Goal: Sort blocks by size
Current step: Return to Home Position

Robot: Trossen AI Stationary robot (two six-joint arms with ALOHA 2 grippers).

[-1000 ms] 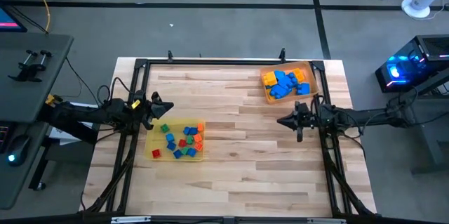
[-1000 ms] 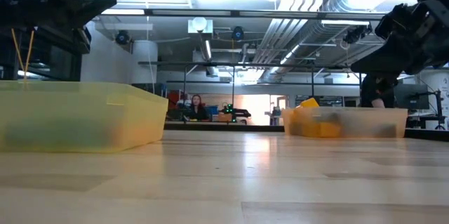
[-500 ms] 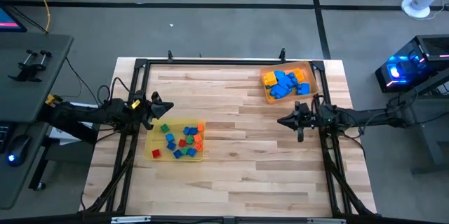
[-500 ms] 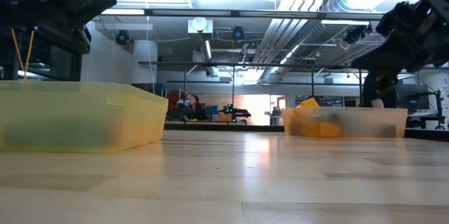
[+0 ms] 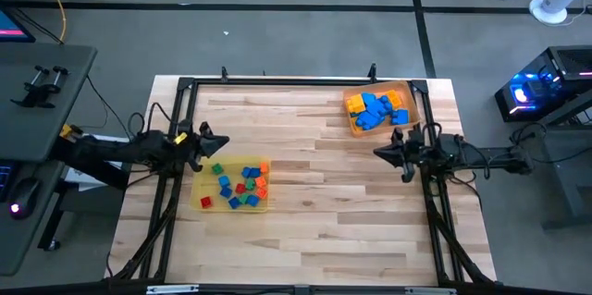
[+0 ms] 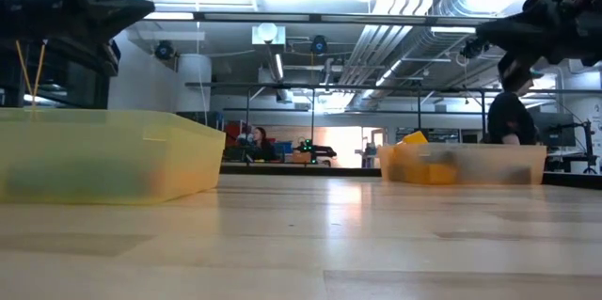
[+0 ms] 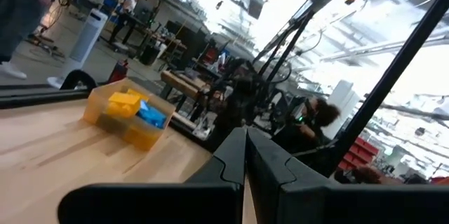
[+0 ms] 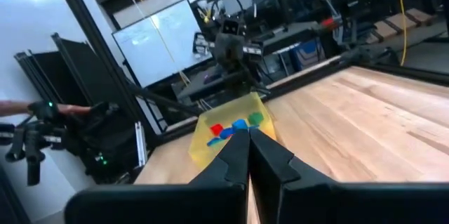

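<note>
While left pincer (image 5: 225, 143) and right pincer (image 5: 376, 153) are pressed together | small blocks (image 5: 242, 187) red, green, blue | oblong blocks (image 5: 375, 110) blue, orange

Your high view looks straight down on the whole surface (image 5: 314, 147). Your low view sits at surface height, close beside the yellow tray (image 6: 103, 154), facing level into the room. The left wrist view looks past the left tool (image 7: 245, 136) across the surface to the orange tray (image 7: 140, 136). The right wrist view looks past the right tool (image 8: 248, 134) to the yellow tray. The high and low views share both trays.
</note>
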